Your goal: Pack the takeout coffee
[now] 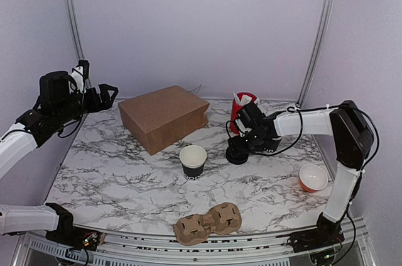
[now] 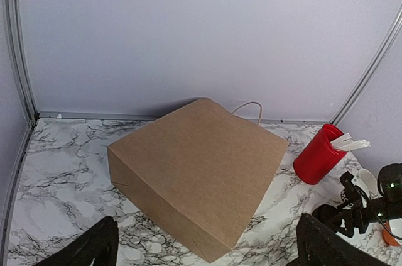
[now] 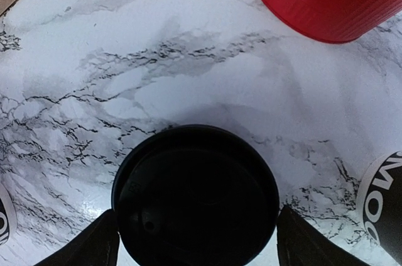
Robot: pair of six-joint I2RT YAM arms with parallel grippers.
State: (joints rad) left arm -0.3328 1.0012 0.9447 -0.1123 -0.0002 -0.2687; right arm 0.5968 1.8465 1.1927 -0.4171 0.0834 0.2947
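A round black plastic lid [image 3: 195,200] lies on the marble table; in the top view it [image 1: 237,155] is a low black disc. My right gripper [image 3: 196,216] reaches down over it [image 1: 241,148], and its fingertips [image 3: 103,241] are closing in on the lid's two sides. A small black paper cup [image 1: 193,161] with white lettering and a white inside stands open and unlidded at the table's middle. Black cup sides with white lettering show at the left edge [image 3: 3,222] and right edge [image 3: 384,206] of the right wrist view. My left gripper [image 1: 108,95] is raised at the far left, open and empty [image 2: 204,241].
A brown paper bag [image 1: 164,117] lies on its side at the back, also in the left wrist view [image 2: 201,165]. A red tub of white sachets [image 1: 242,107] stands just behind the lid. A cardboard cup carrier [image 1: 208,222] sits at the front edge. An orange bowl [image 1: 312,178] sits right.
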